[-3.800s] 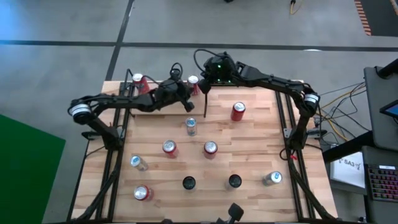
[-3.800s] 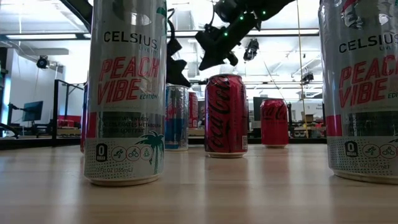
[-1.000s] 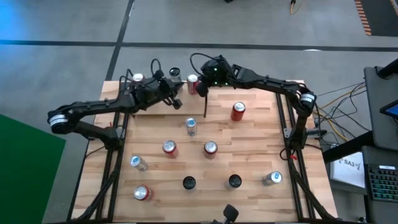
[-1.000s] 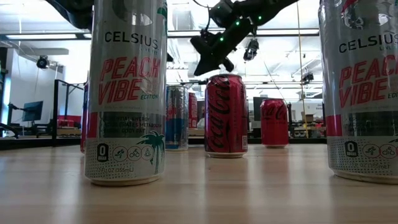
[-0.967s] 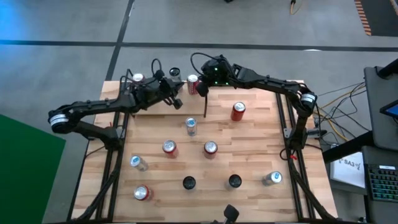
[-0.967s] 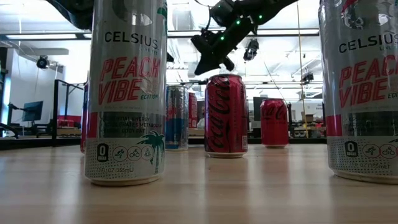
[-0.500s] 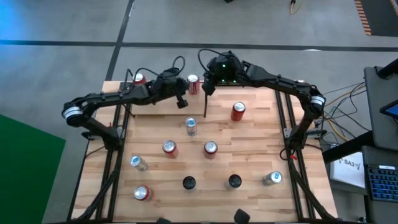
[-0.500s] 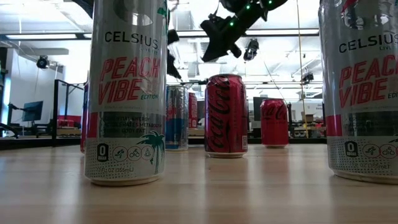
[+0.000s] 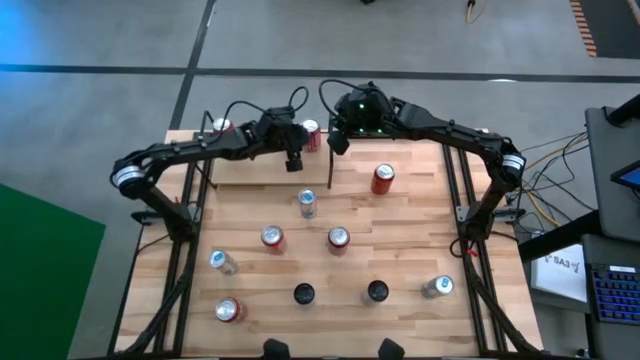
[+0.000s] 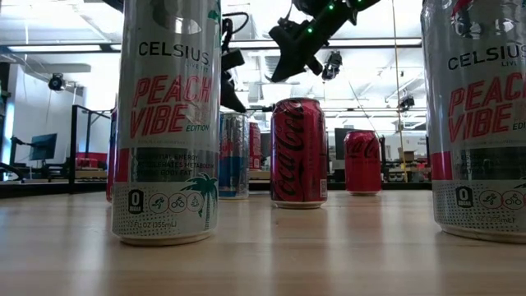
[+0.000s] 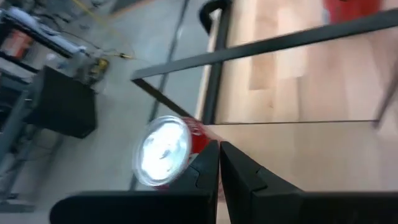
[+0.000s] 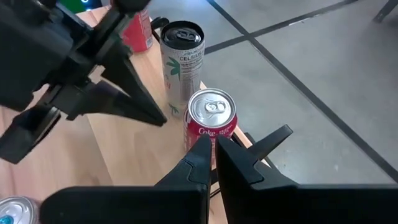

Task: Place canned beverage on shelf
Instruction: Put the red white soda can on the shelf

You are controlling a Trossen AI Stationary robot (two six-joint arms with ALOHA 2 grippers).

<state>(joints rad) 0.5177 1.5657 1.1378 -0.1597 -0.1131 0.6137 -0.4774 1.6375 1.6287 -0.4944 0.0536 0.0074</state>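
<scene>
Hovering over the shelf near the Coke can, left gripper & right gripper, both jaws closed, empty.

the shelf – a light wood plank board edged by thin black rods – runs along the far edge of the table. a red coke can stands upright on it near the right end – top shut.

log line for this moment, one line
left gripper: shut, empty, over shelf | right gripper: shut, empty, near red cola can | cans on table: upright
</scene>
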